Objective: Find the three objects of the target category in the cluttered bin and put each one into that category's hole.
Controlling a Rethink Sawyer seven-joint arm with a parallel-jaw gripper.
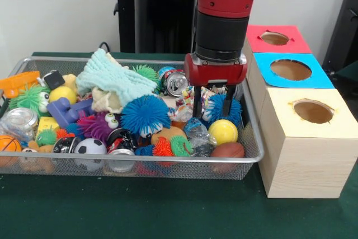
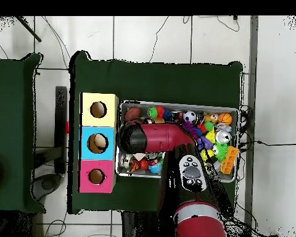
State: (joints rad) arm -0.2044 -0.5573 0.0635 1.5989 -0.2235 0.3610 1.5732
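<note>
The cluttered bin (image 1: pixel 168 160), a wide silver wire mesh tray, is full of toys; it also shows in the overhead view (image 2: pixel 175 105). My gripper (image 1: pixel 212 107) is down in the bin's right end. It is open, with its fingers (image 1: pixel 197 109) either side of a small blue spiky ball (image 1: pixel 219 110) and a multicoloured toy. A yellow ball (image 1: pixel 223 131) and a brown football (image 1: pixel 227 150) lie just in front of it. To the bin's right stand three boxes with round holes: red (image 1: pixel 274 37), blue (image 1: pixel 291 70), yellow (image 1: pixel 313 111). In the overhead view the arm (image 2: pixel 153 137) hides the gripper.
The bin also holds a large blue spiky ball (image 1: pixel 145 115), a teal cloth (image 1: pixel 114 76), a soda can (image 1: pixel 176 81), a soccer ball (image 1: pixel 89 148), a purple spiky toy with eyes (image 1: pixel 98 124) and a basketball (image 1: pixel 8 144). The boxes stand close against the bin's right rim.
</note>
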